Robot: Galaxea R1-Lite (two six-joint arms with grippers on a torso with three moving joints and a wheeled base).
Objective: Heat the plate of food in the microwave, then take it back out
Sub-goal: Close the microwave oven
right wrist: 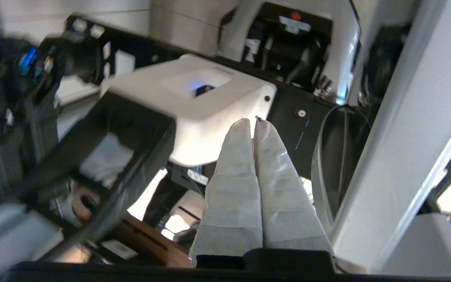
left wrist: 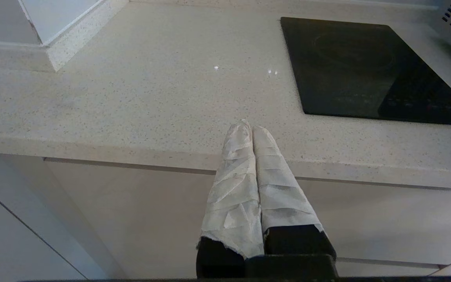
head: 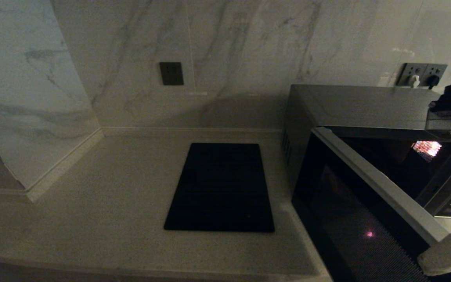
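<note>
The dark grey microwave (head: 350, 105) stands at the right of the counter. Its black glass door (head: 347, 219) with silver trim is swung open toward me, and the cavity (head: 390, 164) is dark with a small pink glint. The plate of food is out of view. At the door's near outer corner is my right gripper (head: 431, 260), its white-wrapped fingers (right wrist: 233, 156) pressed together and empty (right wrist: 251, 123). My left gripper (left wrist: 251, 127) is shut and empty, hanging above the counter's front edge.
A flat black rectangular slab (head: 221, 188) lies in the counter (head: 104, 196) left of the microwave. A marble wall with a dark socket plate (head: 171, 73) runs behind. A marble pillar (head: 22, 98) blocks the far left. Plugs and a cable (head: 421, 78) sit behind the microwave.
</note>
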